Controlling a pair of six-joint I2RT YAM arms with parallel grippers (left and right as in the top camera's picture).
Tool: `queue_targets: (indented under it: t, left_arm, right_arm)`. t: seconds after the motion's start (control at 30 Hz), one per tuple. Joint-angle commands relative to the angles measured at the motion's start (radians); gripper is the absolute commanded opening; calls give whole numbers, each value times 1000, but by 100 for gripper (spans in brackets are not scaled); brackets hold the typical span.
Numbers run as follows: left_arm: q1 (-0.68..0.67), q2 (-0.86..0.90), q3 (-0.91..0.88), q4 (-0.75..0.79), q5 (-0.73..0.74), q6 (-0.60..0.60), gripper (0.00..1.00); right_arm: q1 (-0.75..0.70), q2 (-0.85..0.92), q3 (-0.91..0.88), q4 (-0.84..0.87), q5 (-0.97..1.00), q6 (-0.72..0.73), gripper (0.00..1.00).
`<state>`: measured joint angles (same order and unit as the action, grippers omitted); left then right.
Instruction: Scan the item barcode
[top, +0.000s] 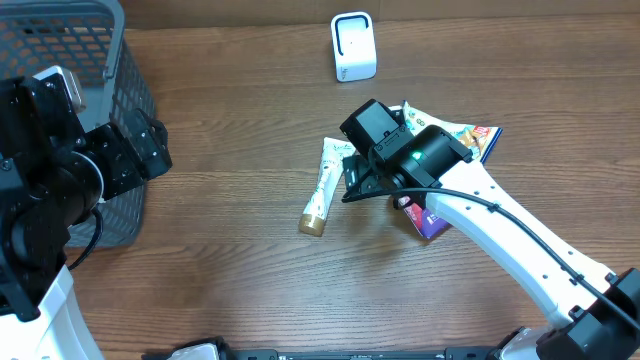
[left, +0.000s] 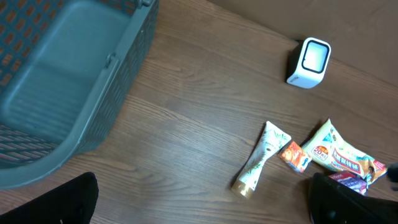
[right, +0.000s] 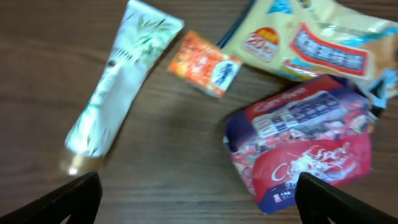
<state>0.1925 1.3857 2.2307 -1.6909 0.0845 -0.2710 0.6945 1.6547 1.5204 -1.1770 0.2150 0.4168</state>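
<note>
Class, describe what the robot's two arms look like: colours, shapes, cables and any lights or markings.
The right arm is a white tube with a black cable along it, ending in a black housing with a green light. The left arm has bulky black joints above a white base and a looping black cable. Fingers in both wrist views are black.

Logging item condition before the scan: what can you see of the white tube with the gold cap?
The white tube looks like a soft plastic squeeze tube printed with green leaves. It has a flat crimped end and a gold cap. It lies flat and diagonal on the wooden table, unheld, with no fingers on it. A small orange packet sits by its crimped end and seems just clear of it.
</note>
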Motion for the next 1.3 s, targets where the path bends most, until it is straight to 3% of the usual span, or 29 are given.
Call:
queue_targets:
  t: [0.0,0.27,0.4,0.57,0.93,1.0,1.1,1.27]
  left_arm:
    - [5,0,1,2,-9,-14,100]
    - [5,0,1,2,-9,-14,100]
    - [5,0,1,2,-9,-14,100]
    - [5,0,1,2,-9,-14,100]
    - [5,0,1,2,-9,-14,100]
    - [5,0,1,2,-9,-14,100]
    - [5,0,1,2,-9,-14,100]
    - [5,0,1,2,-9,-14,100]
  right_arm:
    - [0,-3,24,3,-109,-159,100]
    - [23,-2,-37,24,-67,-204,100]
    - [23,22,-134,65,100,-93,100]
    - [23,129,-212,174,288,-19,100]
    - [22,337,-212,212,439,-19,98]
    - [22,359,-212,215,439,-19,90]
    - [22,369,-212,223,439,-19,68]
    - [22,365,-172,189,439,13,10]
